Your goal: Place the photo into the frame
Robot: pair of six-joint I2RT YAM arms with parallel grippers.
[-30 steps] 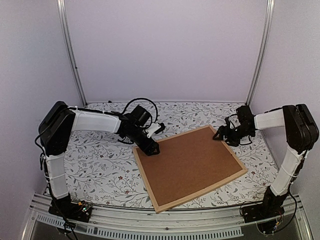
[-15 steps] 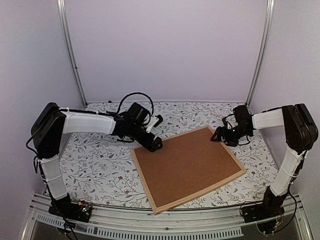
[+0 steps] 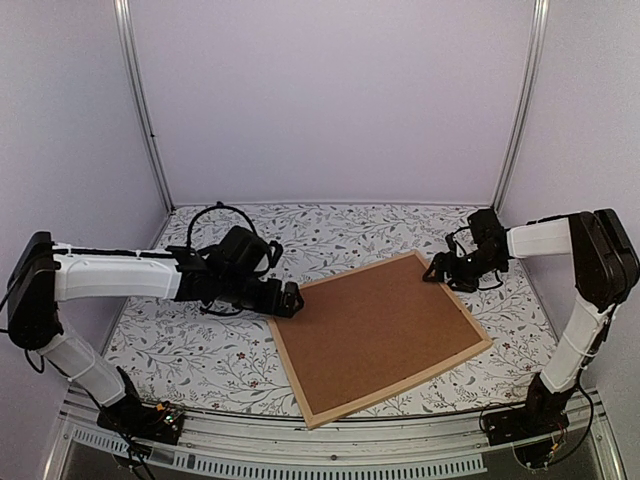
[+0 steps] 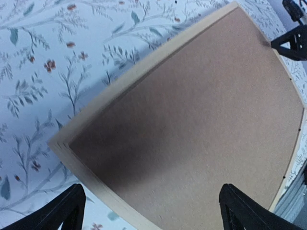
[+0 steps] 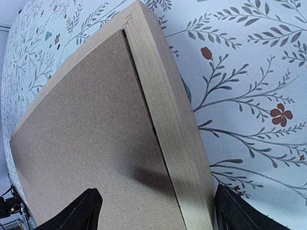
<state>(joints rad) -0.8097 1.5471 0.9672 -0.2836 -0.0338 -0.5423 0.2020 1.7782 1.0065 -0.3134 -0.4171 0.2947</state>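
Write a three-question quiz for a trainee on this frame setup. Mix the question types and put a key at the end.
1. True or false: the left gripper is shut on the frame.
2. What shows inside the frame's wooden rim? A) a white mat B) a brown backing board C) bare patterned table
3. At which corner of the frame does the right gripper stand?

Key: 1) False; its jaws stand open beside the frame's left corner. 2) B. 3) The far right corner, with jaws open.
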